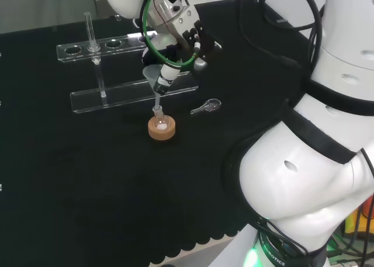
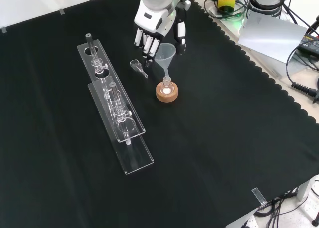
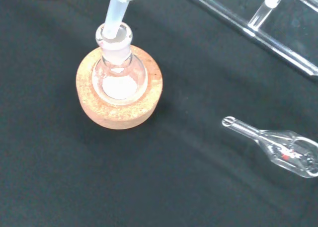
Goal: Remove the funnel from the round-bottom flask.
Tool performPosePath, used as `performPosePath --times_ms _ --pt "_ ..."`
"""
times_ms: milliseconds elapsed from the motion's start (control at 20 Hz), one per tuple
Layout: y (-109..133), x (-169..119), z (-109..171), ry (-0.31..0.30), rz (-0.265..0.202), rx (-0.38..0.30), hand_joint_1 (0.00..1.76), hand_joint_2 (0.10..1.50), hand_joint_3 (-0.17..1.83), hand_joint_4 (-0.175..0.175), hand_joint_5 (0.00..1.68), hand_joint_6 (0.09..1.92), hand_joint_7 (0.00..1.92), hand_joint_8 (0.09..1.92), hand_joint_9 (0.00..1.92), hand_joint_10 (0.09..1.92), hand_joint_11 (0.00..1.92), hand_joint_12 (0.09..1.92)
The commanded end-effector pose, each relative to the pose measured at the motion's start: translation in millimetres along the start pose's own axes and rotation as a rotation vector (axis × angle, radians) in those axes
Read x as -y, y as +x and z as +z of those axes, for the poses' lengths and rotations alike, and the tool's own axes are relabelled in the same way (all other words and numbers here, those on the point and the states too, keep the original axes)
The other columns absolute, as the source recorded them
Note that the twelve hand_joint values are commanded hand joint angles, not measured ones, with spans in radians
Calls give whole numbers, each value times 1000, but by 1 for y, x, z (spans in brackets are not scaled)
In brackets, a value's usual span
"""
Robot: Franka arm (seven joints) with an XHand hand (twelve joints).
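Observation:
A clear funnel (image 2: 165, 55) stands with its stem (image 3: 114, 16) in the neck of a small round-bottom flask (image 3: 118, 74). The flask holds a little white stuff and rests on a cork ring (image 2: 166, 94) near the cloth's middle. The hand (image 2: 152, 24) hangs over the funnel from the far side in the front view. Its nearly straight fingers (image 2: 146, 42) are on the funnel's left and its thumb (image 2: 180, 39) is on the right. I cannot tell whether they touch the cone. In the head view a fingertip (image 1: 169, 75) overlaps the funnel (image 1: 153, 76) above the cork ring (image 1: 162, 129).
A long clear test-tube rack (image 2: 115, 111) with a few tubes stands left of the flask in the front view. A small glass scoop (image 2: 138, 67) lies on the cloth between rack and funnel, seen also in the wrist view as a scoop (image 3: 280, 147). The arm's white links (image 1: 315, 162) are at the head view's right.

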State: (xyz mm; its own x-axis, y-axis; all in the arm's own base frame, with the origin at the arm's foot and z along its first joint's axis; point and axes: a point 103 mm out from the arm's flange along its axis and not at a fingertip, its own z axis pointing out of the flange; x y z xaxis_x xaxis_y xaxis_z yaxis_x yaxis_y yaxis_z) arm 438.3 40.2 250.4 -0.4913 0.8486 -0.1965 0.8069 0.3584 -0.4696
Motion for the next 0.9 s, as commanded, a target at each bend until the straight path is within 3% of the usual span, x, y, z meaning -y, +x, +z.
performPosePath --times_ms 50,900 --pt "-11 15 -15 0 35 34 823 1013 -175 -10 629 720 655 635 1090 442 617 1249" --pt "-57 46 -52 -5 140 110 820 1013 -175 -10 627 744 659 638 1094 445 618 1245"
